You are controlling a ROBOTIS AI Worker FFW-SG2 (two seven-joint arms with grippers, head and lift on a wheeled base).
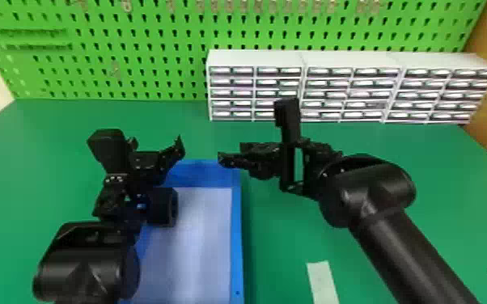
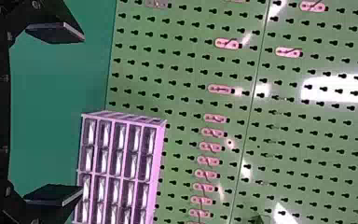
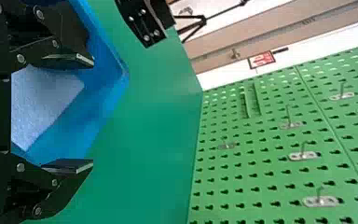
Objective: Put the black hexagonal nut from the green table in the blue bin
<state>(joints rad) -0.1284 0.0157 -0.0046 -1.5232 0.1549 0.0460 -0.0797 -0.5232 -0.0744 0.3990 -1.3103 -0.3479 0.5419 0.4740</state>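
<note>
In the head view my left gripper (image 1: 172,153) is above the left side of the blue bin (image 1: 236,242). Just below it, over the bin's left part, is a black hexagonal shape, seemingly the nut (image 1: 161,207); whether it rests on the bin's bottom I cannot tell. My right gripper (image 1: 230,152) is above the table by the bin's far right corner, pointing left. In the left wrist view the left gripper (image 2: 80,114) stands open with nothing between its pads. The right gripper (image 3: 92,113) is open too, with the bin (image 3: 105,100) behind its fingers.
White drawer cabinets (image 1: 255,58) stand along the back of the green table (image 1: 424,194), before a green pegboard (image 1: 141,40). A pale strip (image 1: 322,281) lies right of the bin. A pale liner (image 1: 202,242) covers the bin's bottom.
</note>
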